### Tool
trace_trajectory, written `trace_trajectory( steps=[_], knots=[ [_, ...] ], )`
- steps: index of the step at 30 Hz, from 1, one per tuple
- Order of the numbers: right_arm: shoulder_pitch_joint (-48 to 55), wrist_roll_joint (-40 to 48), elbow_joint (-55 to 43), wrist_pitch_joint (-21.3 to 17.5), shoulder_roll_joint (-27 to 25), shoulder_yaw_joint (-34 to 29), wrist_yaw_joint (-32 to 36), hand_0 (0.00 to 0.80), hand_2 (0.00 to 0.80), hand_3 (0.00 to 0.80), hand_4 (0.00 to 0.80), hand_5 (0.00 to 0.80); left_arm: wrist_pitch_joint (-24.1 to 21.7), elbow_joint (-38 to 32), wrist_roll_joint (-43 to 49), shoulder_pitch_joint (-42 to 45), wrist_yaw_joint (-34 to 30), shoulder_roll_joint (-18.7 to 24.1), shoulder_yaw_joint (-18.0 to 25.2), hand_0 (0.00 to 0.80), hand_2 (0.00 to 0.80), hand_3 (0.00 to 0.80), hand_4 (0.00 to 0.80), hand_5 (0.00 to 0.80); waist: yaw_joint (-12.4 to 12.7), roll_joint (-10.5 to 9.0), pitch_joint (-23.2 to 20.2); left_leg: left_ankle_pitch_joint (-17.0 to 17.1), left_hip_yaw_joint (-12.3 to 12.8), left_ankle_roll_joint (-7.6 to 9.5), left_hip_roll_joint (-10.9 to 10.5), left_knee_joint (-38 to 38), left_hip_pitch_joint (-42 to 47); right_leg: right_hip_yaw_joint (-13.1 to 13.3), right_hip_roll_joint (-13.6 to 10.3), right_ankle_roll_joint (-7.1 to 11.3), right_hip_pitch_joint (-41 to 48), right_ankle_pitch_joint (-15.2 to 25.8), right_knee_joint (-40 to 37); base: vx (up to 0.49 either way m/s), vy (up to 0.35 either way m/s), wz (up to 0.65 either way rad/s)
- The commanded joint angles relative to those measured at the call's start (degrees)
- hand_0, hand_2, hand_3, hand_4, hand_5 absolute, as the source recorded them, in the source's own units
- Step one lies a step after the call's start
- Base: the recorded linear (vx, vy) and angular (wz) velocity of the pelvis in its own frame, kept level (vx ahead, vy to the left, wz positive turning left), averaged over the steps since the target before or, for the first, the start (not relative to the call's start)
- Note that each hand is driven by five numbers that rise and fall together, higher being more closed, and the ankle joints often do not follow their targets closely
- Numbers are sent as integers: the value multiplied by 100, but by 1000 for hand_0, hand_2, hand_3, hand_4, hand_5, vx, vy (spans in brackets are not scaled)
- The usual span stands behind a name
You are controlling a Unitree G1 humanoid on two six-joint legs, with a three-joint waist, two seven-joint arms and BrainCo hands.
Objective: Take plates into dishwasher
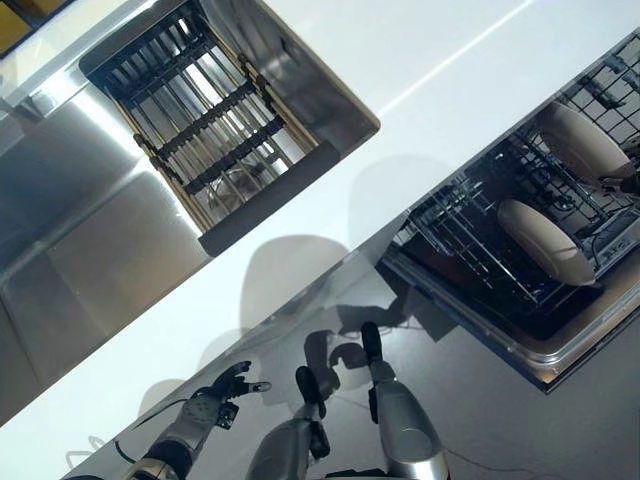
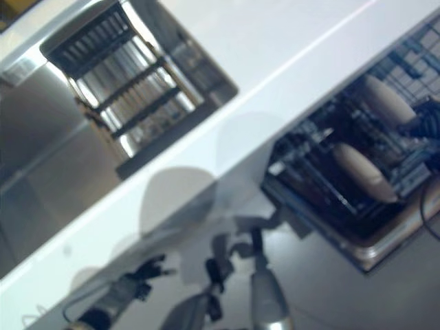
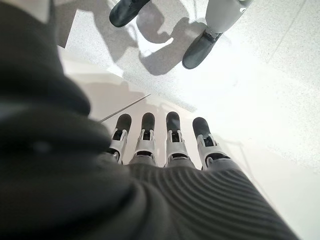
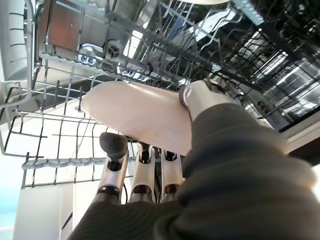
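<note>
Gripping a cream plate between thumb and fingers, your right hand lowers it edge-on into the dishwasher rack at right — left hand hangs empty, fingers straight

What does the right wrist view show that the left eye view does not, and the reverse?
Only the right wrist view shows the right hand pinching a beige plate, thumb over it and fingers beneath, among the rack wires.

Only the left eye view shows the white counter, the sink with its drying rack, the left hand hanging empty low by the floor, and two plates standing in the rack.

Both show the dishwasher rack and a beige plate in it.
</note>
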Motion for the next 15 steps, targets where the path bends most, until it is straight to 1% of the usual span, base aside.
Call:
trace_trajectory(
  steps=[1,4,15],
  knots=[
    [-59,469,-23,26,101,-124,139,800,800,800,800,800,-78,215,155,258,-41,341,-92,0,0,0,0,0,206,-623,-511,-126,-85,23,-40,258,-151,-31,150,233,3,-566,426,0,0,0],
    [-122,704,-26,166,235,-144,258,800,800,800,800,800,-83,213,156,248,-69,343,-73,0,0,0,0,0,211,-604,-489,-129,-92,25,-48,260,-147,-28,146,223,6,-573,437,0,0,0],
    [54,472,-2,318,495,-310,188,800,800,800,800,800,-73,221,123,195,-72,292,-95,0,0,0,0,0,187,-543,-465,-126,-116,36,-71,265,-155,20,136,216,-11,-577,466,0,0,0]
  ],
)
